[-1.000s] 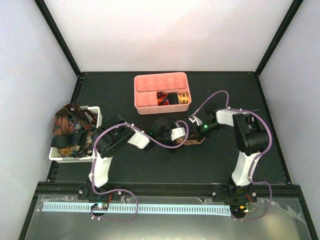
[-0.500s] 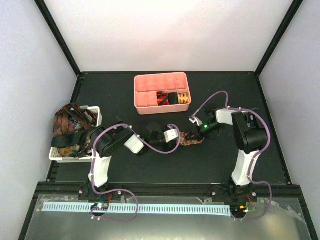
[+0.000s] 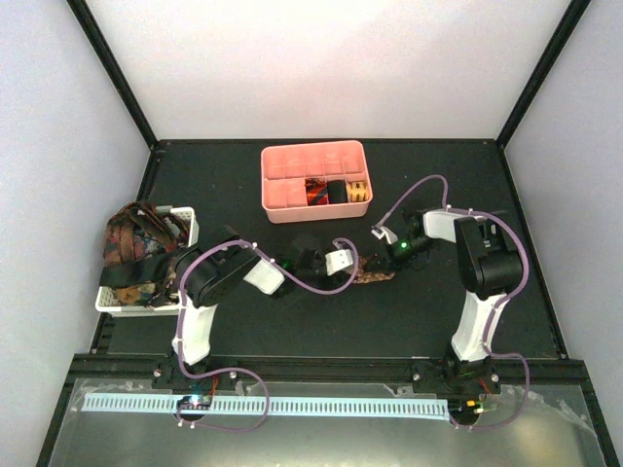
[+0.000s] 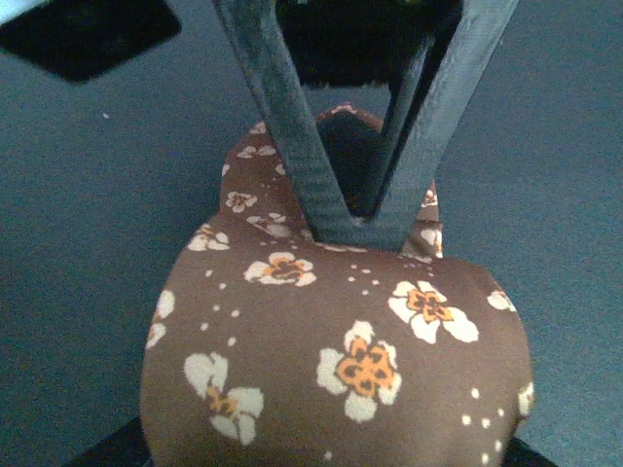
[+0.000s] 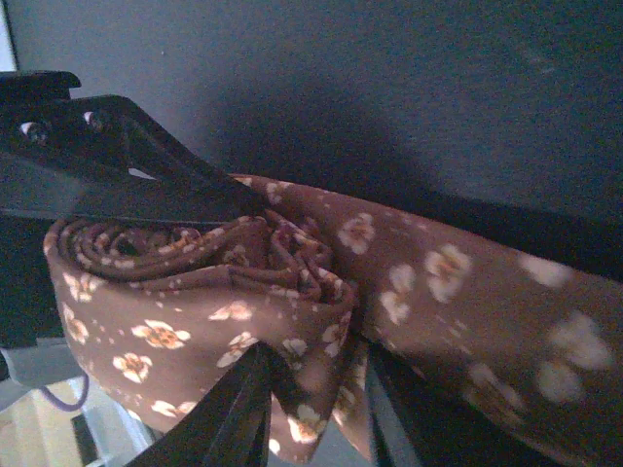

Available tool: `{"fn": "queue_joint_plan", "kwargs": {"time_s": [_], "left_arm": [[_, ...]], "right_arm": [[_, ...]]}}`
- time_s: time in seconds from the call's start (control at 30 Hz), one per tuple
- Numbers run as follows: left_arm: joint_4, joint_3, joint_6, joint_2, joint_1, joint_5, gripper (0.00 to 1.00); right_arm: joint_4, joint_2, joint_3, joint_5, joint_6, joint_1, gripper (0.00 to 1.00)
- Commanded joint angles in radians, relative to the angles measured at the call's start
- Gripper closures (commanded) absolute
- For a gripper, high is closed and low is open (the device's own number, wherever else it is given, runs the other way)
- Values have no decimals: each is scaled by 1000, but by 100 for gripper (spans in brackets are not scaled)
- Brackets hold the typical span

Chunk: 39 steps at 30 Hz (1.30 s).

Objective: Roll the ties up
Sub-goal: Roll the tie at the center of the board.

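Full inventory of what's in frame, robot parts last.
brown tie: one, brown with cream flowers, mid-table, partly rolled
rolled ties: three, red-orange, black and gold, in the tray's near-right compartments
heaped ties: count unclear, dark and patterned, in the basket
tray: one, pink, far centre
basket: one, white, left edge
table: one, black
left arm: one, white and black
right arm: one, white and black
left gripper: one, dark, pinching the brown tie
right gripper: one, dark, at the roll
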<state>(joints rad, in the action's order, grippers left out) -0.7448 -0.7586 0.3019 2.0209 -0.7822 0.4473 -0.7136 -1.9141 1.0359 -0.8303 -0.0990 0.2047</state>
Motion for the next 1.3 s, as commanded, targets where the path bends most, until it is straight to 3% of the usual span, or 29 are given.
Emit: {"fn": "queue_joint_plan", "kwargs": {"time_s": [0.0,0.2,0.37,0.57,0.7,0.77,0.83,0.93,1.07,1.17,1.27], "left_arm": [[261,-33,-16,-30,-11,-31,59],[400,-71,-20,-26,-12,-44,59],[425,-89,-22,-15,-21,-60,59],[439,-103,-30,-11,-28,-68,58],[443,-102,-29,-13,-28,-72,57],[442,-98,-30,-17,-28,-74,54],[430,-94,-35,-25,-25,-66,49],[366,-72,-56,-63,-5,36,28],[261,-44,-62,-129,6,94,10],[226,-53,-56,-134,6,106,3],[217,-80,-40,-102,6,113,1]], "right_arm": [[-63,59,40,66,-68,-57,66],[-34,149,12,-57,-41,-59,45],[-15,137,16,-67,13,5,46],[-34,79,39,4,2,41,59],[-53,52,36,58,-30,38,90],[-51,57,31,77,-35,35,98],[-44,64,27,98,-41,27,98],[-17,64,9,139,-42,12,98],[-5,57,-6,171,-48,-1,99],[13,71,-23,207,-42,-1,98],[23,83,-36,240,-36,-2,99]]}}
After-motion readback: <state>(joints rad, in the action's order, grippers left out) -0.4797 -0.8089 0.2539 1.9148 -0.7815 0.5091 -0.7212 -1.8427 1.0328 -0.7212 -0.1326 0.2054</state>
